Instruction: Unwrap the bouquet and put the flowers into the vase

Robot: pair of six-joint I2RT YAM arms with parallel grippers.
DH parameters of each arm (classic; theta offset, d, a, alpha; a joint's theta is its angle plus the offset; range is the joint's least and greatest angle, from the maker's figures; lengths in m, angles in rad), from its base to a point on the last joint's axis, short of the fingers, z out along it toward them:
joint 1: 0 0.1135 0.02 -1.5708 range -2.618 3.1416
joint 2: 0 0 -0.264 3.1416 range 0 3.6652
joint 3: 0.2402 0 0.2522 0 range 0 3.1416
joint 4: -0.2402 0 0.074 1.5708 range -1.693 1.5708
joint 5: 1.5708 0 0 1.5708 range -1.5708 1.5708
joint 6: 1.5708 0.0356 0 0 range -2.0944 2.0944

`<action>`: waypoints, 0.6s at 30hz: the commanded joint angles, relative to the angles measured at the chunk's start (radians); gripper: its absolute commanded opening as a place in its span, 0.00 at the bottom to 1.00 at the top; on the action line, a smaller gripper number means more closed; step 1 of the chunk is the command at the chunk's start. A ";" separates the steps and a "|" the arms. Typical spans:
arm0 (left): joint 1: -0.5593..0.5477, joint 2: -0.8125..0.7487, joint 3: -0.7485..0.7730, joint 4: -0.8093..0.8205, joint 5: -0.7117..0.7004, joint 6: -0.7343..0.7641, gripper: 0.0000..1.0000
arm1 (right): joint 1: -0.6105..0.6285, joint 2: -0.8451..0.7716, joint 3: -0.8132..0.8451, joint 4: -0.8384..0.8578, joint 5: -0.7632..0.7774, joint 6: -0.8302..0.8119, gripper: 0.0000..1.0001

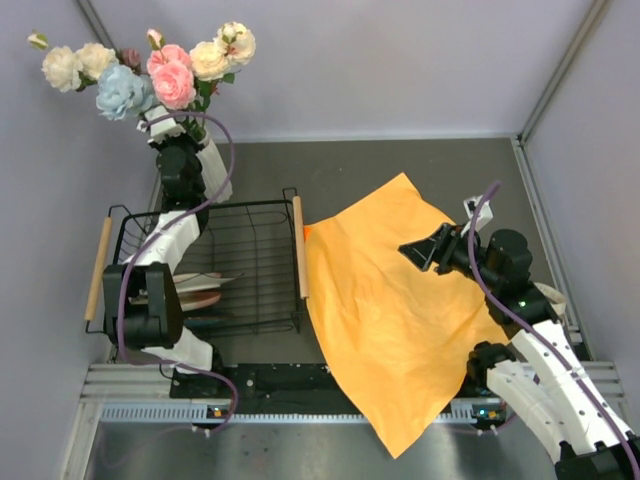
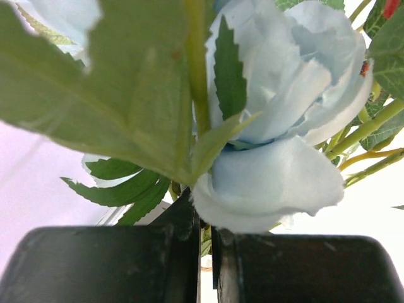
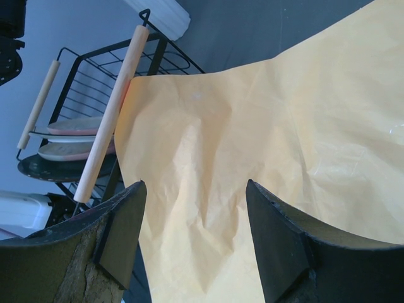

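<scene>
Gripping the flowers at 11 o'clock, left gripper clamped on stems; vase beside, contents hidden. Right gripper wide over orange paper, 3 o'clock. Dish rack holds plates.

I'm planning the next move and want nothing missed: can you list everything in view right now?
flowers: one bunch, pink, cream, pale blue, far left, raised
vase: one, white, behind the rack, partly hidden
paper wrap: one sheet, orange, spread flat centre-right
dish rack: one, black wire, wooden handles, left of the paper
plates: at least two, pinkish, in the rack
left gripper: shut on the flower stems
right gripper: open, above the paper
</scene>
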State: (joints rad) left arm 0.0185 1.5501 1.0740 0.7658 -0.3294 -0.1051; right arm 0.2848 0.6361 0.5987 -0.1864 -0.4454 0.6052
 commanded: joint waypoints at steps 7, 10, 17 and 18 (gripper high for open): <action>0.001 0.005 -0.049 -0.059 -0.020 -0.058 0.04 | -0.006 -0.016 0.044 -0.002 0.001 -0.002 0.66; 0.001 -0.038 -0.054 -0.106 -0.008 -0.048 0.30 | -0.004 -0.016 0.039 -0.002 -0.003 0.001 0.66; 0.001 -0.175 -0.081 -0.224 0.046 -0.053 0.99 | -0.004 -0.012 0.029 0.002 -0.004 0.013 0.66; 0.001 -0.186 -0.086 -0.250 0.053 -0.056 0.99 | -0.004 -0.012 0.027 0.002 -0.004 0.015 0.66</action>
State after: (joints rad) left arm 0.0189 1.4513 1.0119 0.6067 -0.3214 -0.1528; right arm 0.2848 0.6350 0.5987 -0.2062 -0.4458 0.6106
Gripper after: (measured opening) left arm 0.973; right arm 0.657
